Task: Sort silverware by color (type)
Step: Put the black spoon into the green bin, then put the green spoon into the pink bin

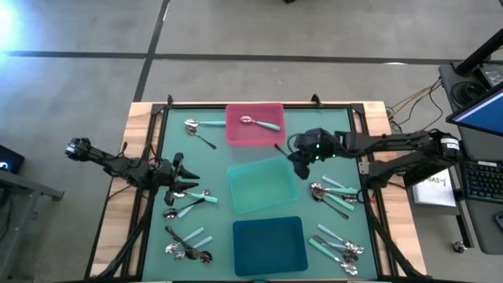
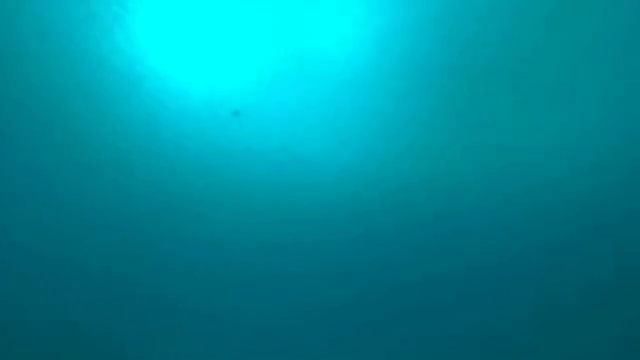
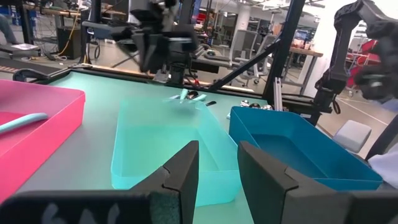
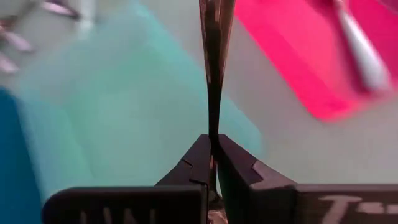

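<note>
Shiny metal spoons (image 1: 334,192) beside matt plastic trays (image 1: 262,183) on a wood-edged table (image 1: 140,118).

High view looks straight down on the tabletop (image 1: 169,126); both wrist views, close and low, share the mint tray (image 3: 163,140).

A pink tray (image 1: 255,134), a mint tray (image 1: 261,184) and a dark-teal tray (image 1: 269,244) lie in a row down the middle of the green tabletop (image 1: 212,161). The mint tray sits just ahead of the left jaws and beside the right jaws, the pink tray near both. A keyboard (image 1: 479,180) and papers (image 1: 431,189) lie well beyond the right jaws, off the tabletop.
</note>
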Controlling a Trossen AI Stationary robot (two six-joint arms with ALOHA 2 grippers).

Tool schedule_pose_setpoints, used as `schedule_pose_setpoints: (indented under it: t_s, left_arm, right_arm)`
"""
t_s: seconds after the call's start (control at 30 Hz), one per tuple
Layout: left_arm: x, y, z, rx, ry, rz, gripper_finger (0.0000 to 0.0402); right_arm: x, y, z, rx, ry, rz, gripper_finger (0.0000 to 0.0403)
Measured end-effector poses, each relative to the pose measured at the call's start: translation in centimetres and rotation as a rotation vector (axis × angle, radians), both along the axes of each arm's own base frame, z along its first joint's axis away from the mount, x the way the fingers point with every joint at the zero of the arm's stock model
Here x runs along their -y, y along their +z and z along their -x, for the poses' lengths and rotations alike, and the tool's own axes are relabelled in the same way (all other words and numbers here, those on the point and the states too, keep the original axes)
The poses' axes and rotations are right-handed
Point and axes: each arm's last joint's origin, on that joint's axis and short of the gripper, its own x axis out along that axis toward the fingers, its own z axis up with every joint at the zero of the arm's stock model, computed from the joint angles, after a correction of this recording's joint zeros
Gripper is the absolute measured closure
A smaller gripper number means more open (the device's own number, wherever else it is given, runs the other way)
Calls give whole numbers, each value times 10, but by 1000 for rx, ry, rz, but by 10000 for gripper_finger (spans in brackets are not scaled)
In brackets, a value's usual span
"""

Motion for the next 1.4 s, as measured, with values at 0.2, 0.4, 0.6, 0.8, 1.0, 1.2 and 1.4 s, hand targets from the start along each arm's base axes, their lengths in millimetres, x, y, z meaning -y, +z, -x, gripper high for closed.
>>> schedule_pose_setpoints:
  t_s: [0.2, 0.4, 0.6, 0.8, 1.0, 1.2, 1.4]
  left_arm:
    - [0, 0, 0, -1, 0, -1, 306]
    - [0, 0, 0, 0, 0, 0, 306]
    - [0, 0, 0, -1, 0, -1, 306]
    - [0, 0, 0, -1, 0, 0, 306]
    - [0, 0, 0, -1, 0, -1, 306]
    - [0, 0, 0, -4, 0, -2, 306]
    - [0, 0, 0, -5, 0, -2, 306]
  right_arm:
    - [-25, -1, -24, 133, 139, 63, 394]
    - [-30, -14, -40, 148, 258, 202, 394]
    - [-29, -40, -51, 68, 333, 279, 394]
    - [-29, -55, -56, 28, 328, 256, 377]
    - [-29, -48, -52, 29, 285, 205, 313]
    - [-30, -26, -29, -98, 176, 58, 270]
    - [-38, -12, 6, -294, 35, -119, 267]
